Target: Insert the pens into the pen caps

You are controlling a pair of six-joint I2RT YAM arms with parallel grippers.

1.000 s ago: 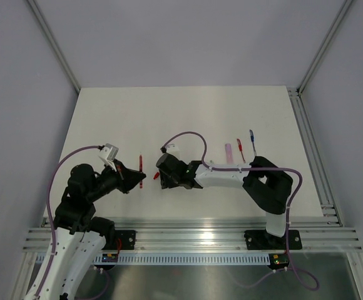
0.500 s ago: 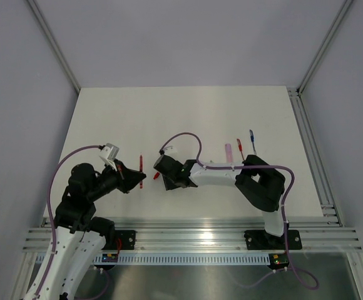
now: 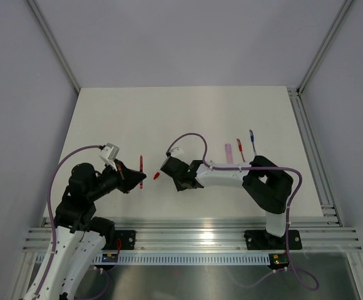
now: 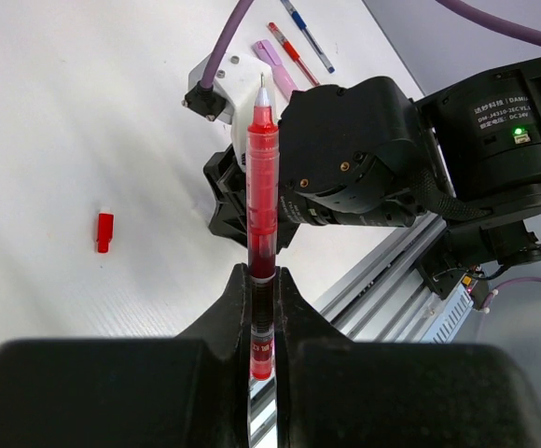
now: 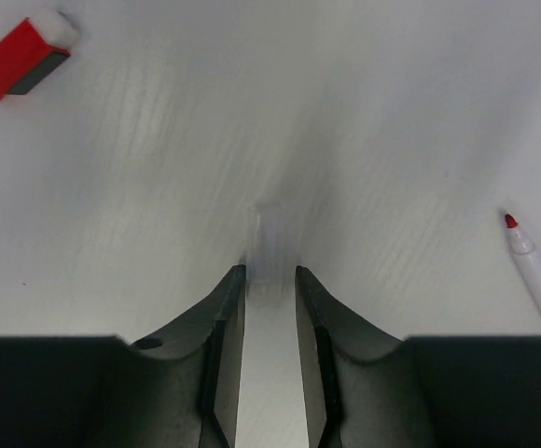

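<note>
My left gripper (image 4: 262,275) is shut on a red pen (image 4: 260,168), held with its tip pointing away from the camera; in the top view this left gripper (image 3: 141,179) holds the red pen (image 3: 141,164) over the table's left part. A red cap (image 3: 157,176) lies between the arms, also in the left wrist view (image 4: 104,231) and the right wrist view (image 5: 19,61). My right gripper (image 3: 164,172) is just right of it. In its wrist view the right gripper (image 5: 270,273) has narrow jaws slightly open, holding nothing.
A pink pen (image 3: 228,152), a red pen (image 3: 238,145) and a blue pen (image 3: 252,139) lie side by side at the right of the table. A white pen with a red tip (image 5: 532,266) lies on the table to the right of my right fingers.
My right gripper swung left toward the red cap, then drew back slightly to the right. The left gripper and its red pen have stayed still.
</note>
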